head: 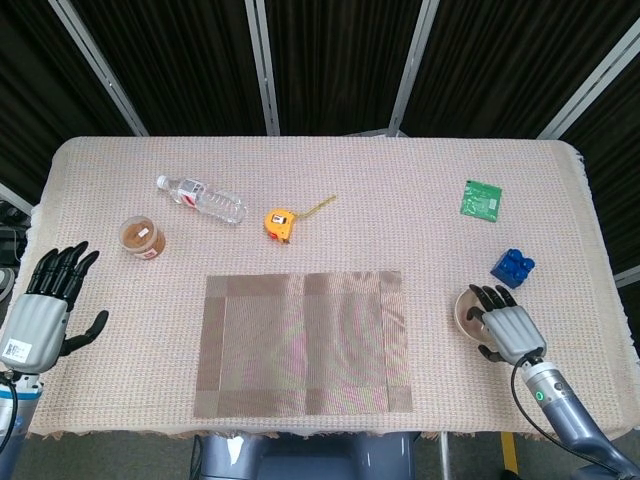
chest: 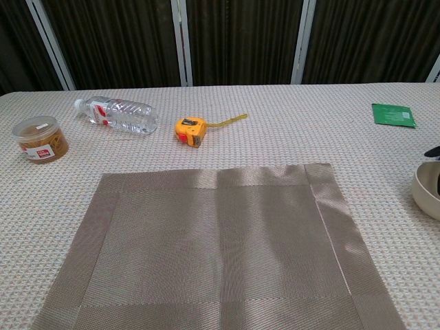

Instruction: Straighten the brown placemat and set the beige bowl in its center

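The small round beige bowl (head: 468,310) sits right of the flat woven brown placemat (head: 305,343); the right hand (head: 503,325) curls over its rim. Likely light, rigid, slippery: grip the rim.

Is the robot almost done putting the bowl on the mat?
Partway. Looks done: the brown placemat lies flat, its edges roughly square with the table edge. In hand: the right hand is on the beige bowl, fingers reaching over its rim, but the bowl sits on the tablecloth right of the mat. Left: carry it to the mat's center. The left hand is open, away from the mat.
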{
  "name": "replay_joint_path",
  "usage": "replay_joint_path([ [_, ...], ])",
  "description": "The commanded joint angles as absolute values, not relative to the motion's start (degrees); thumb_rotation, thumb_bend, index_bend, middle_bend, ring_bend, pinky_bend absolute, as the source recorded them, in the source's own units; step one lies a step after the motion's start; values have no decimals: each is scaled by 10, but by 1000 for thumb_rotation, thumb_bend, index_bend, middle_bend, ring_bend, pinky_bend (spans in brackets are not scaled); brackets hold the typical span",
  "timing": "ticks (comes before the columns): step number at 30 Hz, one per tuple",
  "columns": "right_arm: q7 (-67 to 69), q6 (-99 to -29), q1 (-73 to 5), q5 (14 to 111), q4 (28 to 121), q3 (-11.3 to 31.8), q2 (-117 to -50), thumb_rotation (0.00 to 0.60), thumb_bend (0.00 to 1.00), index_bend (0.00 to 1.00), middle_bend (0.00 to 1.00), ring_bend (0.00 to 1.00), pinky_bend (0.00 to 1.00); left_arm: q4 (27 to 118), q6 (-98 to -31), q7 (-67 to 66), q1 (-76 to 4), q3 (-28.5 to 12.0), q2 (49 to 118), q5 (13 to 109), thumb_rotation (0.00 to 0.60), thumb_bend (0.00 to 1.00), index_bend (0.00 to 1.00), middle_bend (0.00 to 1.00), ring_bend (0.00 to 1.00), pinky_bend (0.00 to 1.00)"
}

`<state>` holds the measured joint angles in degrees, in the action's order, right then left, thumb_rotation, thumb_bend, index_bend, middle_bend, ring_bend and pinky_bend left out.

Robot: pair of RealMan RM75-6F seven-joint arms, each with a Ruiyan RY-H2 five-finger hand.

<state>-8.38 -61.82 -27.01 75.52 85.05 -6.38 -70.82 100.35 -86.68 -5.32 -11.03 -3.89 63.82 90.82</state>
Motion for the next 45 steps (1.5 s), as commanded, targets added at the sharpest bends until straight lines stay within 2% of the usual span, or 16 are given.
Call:
replay_joint_path([
  [1, -87, -612, -269, 757, 843, -64, -714, 600, 203, 364, 0, 0, 0, 1003, -867, -52, -110, -39, 638, 908, 600, 372, 0, 0, 0, 0],
  [11, -76, -612, -262, 772, 814, -54, -743, 600, 211, 516, 0, 0, 0, 1002, -872, -51, -108, -40, 638, 910, 600, 373, 0, 0, 0, 0],
  [16, -58, -618, -259, 787, 803, -50, -751, 600, 305, 592, 0, 0, 0, 1002, -873, -50, -107, -41, 638, 910, 600, 372, 0, 0, 0, 0],
  [21, -41, -638, -252, 805, 792, -43, -759, 600, 334, 666, 0, 0, 0, 1002, -873, -49, -107, -40, 637, 912, 600, 372, 0, 0, 0, 0],
  [30, -15, -660, -246, 835, 788, -37, -763, 600, 335, 673, 0, 0, 0, 1003, -874, -47, -106, -40, 636, 913, 600, 372, 0, 0, 0, 0],
  [37, -44, -670, -273, 884, 837, -24, -745, 600, 335, 674, 0, 0, 0, 1002, -869, -46, -108, -41, 636, 911, 600, 372, 0, 0, 0, 0],
  [40, -85, -656, -303, 909, 879, -10, -734, 600, 335, 674, 0, 0, 0, 1001, -867, -46, -109, -43, 637, 908, 600, 372, 0, 0, 0, 0],
  [45, -146, -588, -360, 913, 940, 16, -733, 600, 335, 674, 0, 0, 0, 999, -865, -43, -110, -47, 636, 900, 600, 372, 0, 0, 0, 0],
])
